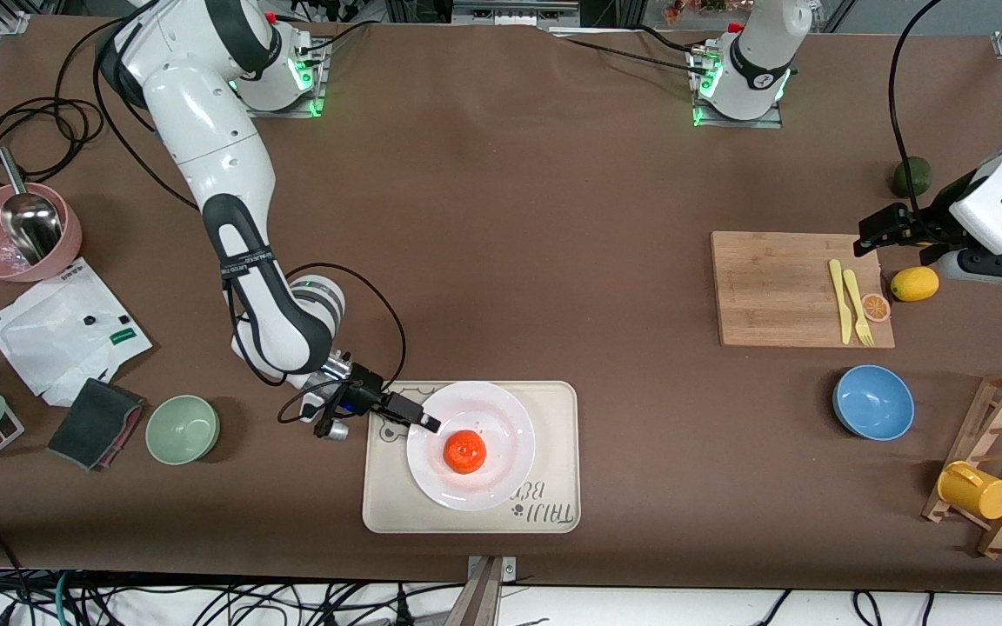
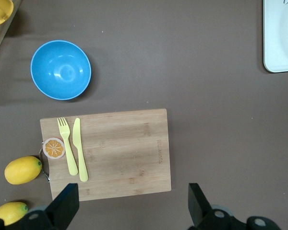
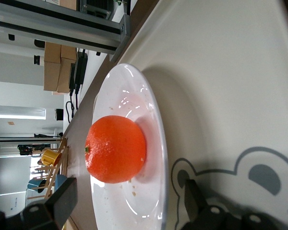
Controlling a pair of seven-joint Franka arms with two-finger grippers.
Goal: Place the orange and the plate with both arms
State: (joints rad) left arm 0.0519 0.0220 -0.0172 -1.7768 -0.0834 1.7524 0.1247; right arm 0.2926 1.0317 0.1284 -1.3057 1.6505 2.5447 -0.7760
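Orange [image 1: 465, 451] sits on plate [image 1: 501, 416], lower centre of front view. Plate rests on beige tray [image 1: 553, 452].

Right gripper [image 1: 418, 416] low at plate's rim on side toward right arm's end; fingers spread wide, holding nothing. In right wrist view, orange [image 3: 116, 149] lies just ahead between finger tips, on plate [image 3: 134, 96].

Left gripper [image 1: 873, 235] waits at right edge of front view, over edge of cutting board [image 1: 779, 287], jaws wide apart, empty.
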